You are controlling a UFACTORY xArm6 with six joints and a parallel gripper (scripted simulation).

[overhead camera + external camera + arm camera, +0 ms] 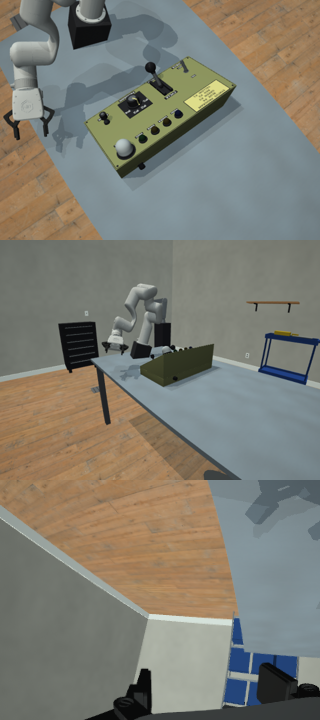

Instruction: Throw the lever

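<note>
Lever (pixel 154 74): black ball knob, seemingly tilted away from the CYCLE label (pixel 171 94).
Gripper (pixel 30 129): spread wide, empty, far left of console (pixel 206 113).
Approach: push the knob gently; the console may slide.

White arm folded over, tool open and holding nothing

In the top view the arm rises from its black pedestal (pixel 77 42) at the upper left of the frame, loops out past the top edge and comes back down the left side, ending in a white wrist housing with the tool (pixel 31 133) pointing toward the lower left; its two black fingers (pixel 46 127) are spread fully apart with nothing between them. In the exterior view the arm makes a tall arch left of centre, elbow high, the forearm dropping to the tool (pixel 114 349), which hangs level above the counter's far corner. The wrist view shows two dark fingers (pixel 142 690) along the bottom of the frame.
</note>
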